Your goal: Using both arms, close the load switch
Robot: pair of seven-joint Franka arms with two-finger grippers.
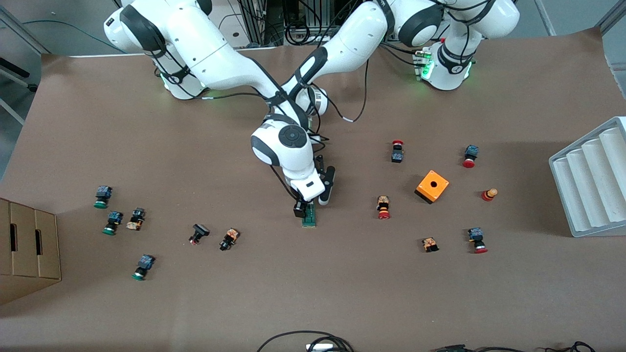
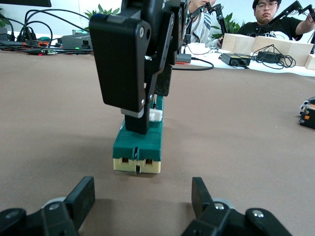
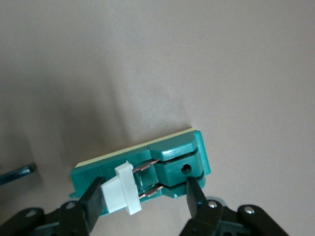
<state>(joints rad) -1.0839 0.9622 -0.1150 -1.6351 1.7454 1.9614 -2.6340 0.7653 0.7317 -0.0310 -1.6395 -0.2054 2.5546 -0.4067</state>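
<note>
The load switch [image 1: 309, 218], a narrow dark-green block, lies flat at mid-table. My right gripper [image 1: 304, 209] comes down on it from above. In the right wrist view my right gripper [image 3: 143, 189] is part open over the load switch [image 3: 172, 157]: one finger is near the white lever tab [image 3: 123, 191] and the other is over the green housing. My left gripper [image 1: 324, 188] sits low beside the right hand, just short of the switch. In the left wrist view my left gripper [image 2: 142, 196] is open and holds nothing, facing the cream end of the load switch [image 2: 138, 150].
An orange box [image 1: 432, 186] and red-capped push buttons [image 1: 384, 207] lie toward the left arm's end. Green-capped buttons [image 1: 112, 223] lie toward the right arm's end. A cardboard box [image 1: 27, 249] and a white ribbed tray [image 1: 594, 178] stand at the table's two ends.
</note>
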